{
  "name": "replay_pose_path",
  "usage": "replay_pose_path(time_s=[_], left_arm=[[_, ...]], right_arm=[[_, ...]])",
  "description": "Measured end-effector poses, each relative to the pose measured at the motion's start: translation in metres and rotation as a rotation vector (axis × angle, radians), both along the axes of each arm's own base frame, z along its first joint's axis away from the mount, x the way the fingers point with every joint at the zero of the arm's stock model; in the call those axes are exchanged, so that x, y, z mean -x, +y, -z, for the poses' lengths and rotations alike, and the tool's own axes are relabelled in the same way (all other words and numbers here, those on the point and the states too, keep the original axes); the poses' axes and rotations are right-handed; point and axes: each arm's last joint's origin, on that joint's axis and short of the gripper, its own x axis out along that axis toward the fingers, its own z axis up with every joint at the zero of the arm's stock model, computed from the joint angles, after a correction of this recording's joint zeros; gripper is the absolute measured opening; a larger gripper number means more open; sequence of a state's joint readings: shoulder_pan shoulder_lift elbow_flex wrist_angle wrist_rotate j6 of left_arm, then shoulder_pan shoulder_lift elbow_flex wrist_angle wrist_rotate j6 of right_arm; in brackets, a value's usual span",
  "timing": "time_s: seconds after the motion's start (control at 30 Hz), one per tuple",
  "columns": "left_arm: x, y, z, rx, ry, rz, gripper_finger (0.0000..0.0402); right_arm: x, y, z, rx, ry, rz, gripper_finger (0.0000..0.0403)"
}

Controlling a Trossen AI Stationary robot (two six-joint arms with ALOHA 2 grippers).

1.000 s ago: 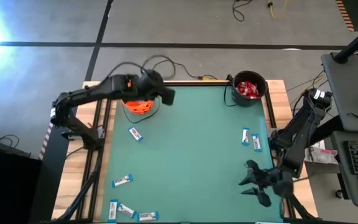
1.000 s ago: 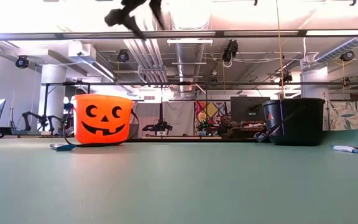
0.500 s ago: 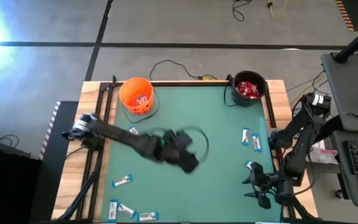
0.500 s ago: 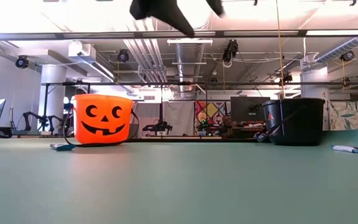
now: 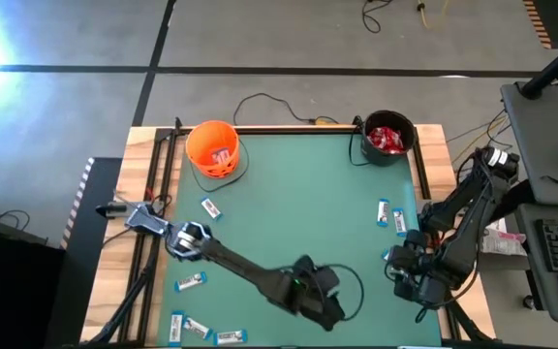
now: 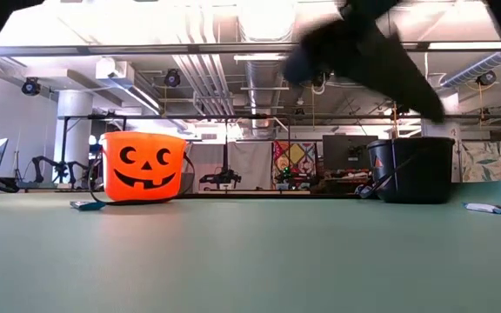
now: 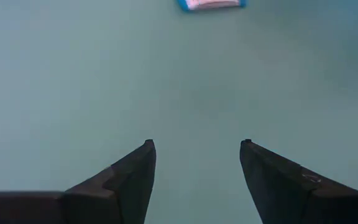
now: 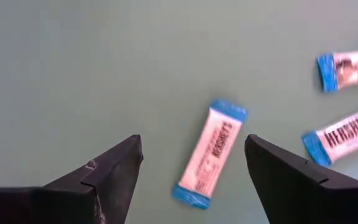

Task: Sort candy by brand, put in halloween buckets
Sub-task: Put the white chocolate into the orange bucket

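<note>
The orange pumpkin-face bucket stands at the far left of the mat, with a light bar inside. The black bucket stands at the far right and holds red packets. Blue-and-white bars lie flat on the mat: several near the near-left corner, one below the orange bucket, two near the right edge. My left gripper is open above bare mat near the near edge. My right gripper is open, its fingers on either side of a bar without touching it.
A thin black cable lies beyond the far edge behind the buckets. The mat's wooden border runs along the right side. Two more bars lie just beyond the one under my right gripper. The middle of the green mat is bare.
My left arm has swung fast from over the orange bucket across the mat to its near edge, right of middle. My right gripper has shifted a little toward the bars by the right edge and tipped to point down over one.
</note>
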State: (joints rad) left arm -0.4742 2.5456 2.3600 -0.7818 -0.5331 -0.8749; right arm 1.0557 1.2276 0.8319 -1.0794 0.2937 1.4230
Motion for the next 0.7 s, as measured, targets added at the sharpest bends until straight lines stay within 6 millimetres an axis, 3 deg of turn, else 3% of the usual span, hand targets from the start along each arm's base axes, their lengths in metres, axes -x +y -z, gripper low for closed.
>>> replay_pose_path(time_s=[0.13, 0.27, 0.57, 0.7], left_arm=[[0.002, -0.012, 0.030, 0.057, -0.024, 0.084, 0.0199], [0.008, -0.009, 0.040, 0.061, 0.018, 0.040, 0.0176], [0.007, -0.004, 0.042, 0.037, 0.021, 0.026, 0.0131], [0.007, -0.005, 0.039, 0.026, 0.015, 0.046, 0.0126]], right_arm=[[0.007, 0.004, 0.007, 0.019, 0.035, 0.000, 0.0265], [0.009, 0.002, 0.015, 0.065, 0.060, 0.002, 0.0248], [-0.001, -0.029, 0.056, 0.183, 0.287, 0.126, 0.0172], [-0.004, -0.030, 0.065, 0.166, 0.340, 0.129, 0.0125]])
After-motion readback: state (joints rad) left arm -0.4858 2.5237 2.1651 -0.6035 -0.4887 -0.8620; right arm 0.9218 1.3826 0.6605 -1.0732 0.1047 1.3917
